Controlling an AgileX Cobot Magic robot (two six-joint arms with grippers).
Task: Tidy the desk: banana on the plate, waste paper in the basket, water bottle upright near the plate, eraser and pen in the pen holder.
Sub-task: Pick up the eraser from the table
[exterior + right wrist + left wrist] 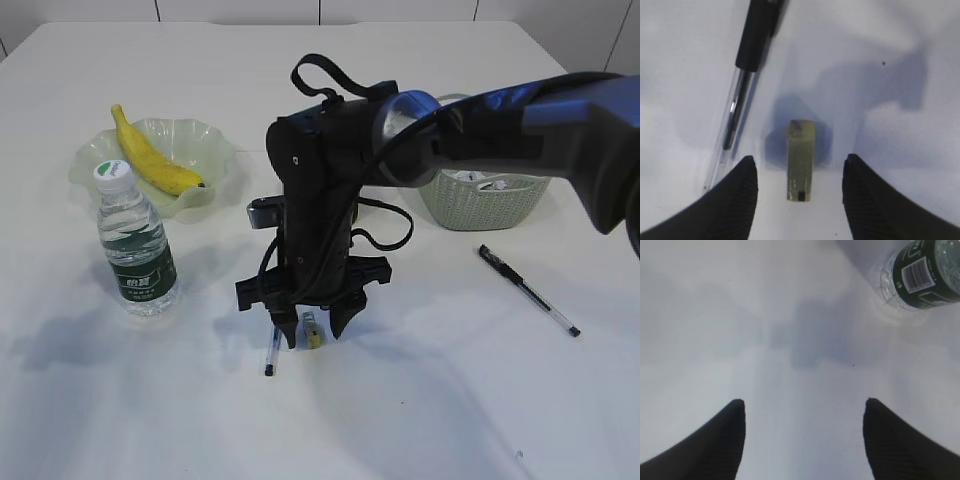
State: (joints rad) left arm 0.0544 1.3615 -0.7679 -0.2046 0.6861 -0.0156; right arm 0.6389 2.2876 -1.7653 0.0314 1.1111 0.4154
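From the exterior camera, I have the right gripper (312, 335) down at the desk (450, 400), its fingers straddling the eraser (313, 330), with a pen (271, 357) lying just beside the left finger. The banana (150, 160) lies on the plate (215, 150), the water bottle (136, 245) stands upright near it, and white paper shows inside the basket (485, 205) behind the arm. A second pen (528, 290) lies well apart on the right. I cannot see the pen holder.

From the left wrist camera, my left gripper (804, 412) hangs with its jaws wide and nothing between them, only bare desk below and the water bottle (920, 275) at the upper right corner.

From the right wrist camera, the eraser (800, 159) sits between the two fingers (735, 200), gaps showing on both sides, so the jaws stand moderately apart and hold nothing yet. The pen (742, 90) runs alongside, close to the left finger.

My read: the eraser pickup is the step in hand. Next I must close squarely on the small block without catching the neighbouring pen, then lift and carry it to the holder.
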